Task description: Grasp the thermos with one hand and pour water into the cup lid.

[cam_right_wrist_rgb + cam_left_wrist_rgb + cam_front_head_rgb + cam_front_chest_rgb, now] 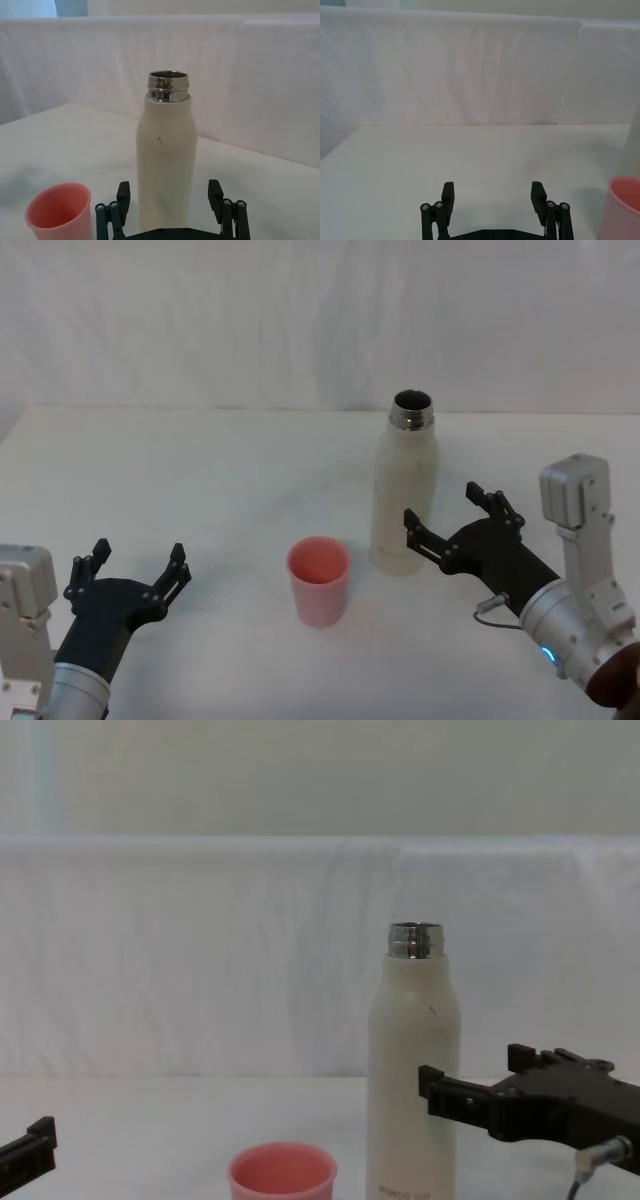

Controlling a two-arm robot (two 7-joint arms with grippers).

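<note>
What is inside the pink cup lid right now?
The cup lid looks empty: the head view shows bare pink inner wall. Its very bottom is partly hidden by the near rim.

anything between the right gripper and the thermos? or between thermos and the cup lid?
Nothing visible in either path. The right gripper is open, right beside the thermos, with bare table around it. The cup lid stands upright just to the thermos's left, with open table between them. The left gripper sits open, well off to the left.
</note>
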